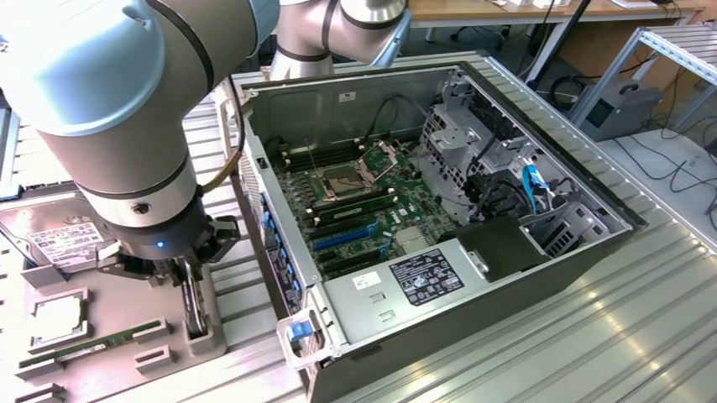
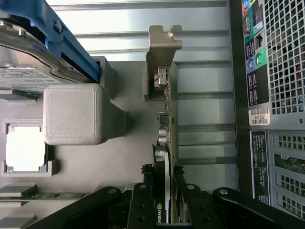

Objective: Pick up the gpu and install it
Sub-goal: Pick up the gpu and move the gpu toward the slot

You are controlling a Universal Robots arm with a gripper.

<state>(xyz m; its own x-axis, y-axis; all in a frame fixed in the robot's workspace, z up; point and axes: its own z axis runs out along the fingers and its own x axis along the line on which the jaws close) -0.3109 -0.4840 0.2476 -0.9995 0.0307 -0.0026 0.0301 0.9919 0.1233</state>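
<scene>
1. Gripper [image 2: 162, 169] straddles the gpu [image 2: 167, 119], one finger pressed to each face: I judge it a firm grasp.
2. The gpu stands on edge in the grey tray [image 2: 128, 157], its long axis running straight out from the fingers and its silver bracket [image 2: 162, 45] at the end farthest from them.
3. On the exterior view's right, the open computer case [image 1: 370, 311] is just beside the tray.

Hand [image 1: 191, 288] on upright gpu [image 1: 197, 317] in grey tray [image 1: 123, 371], beside open computer case [image 1: 325, 105]

Gripper [image 2: 162, 171] downward, fingers [image 2: 143, 200] clamped, partly closed
</scene>
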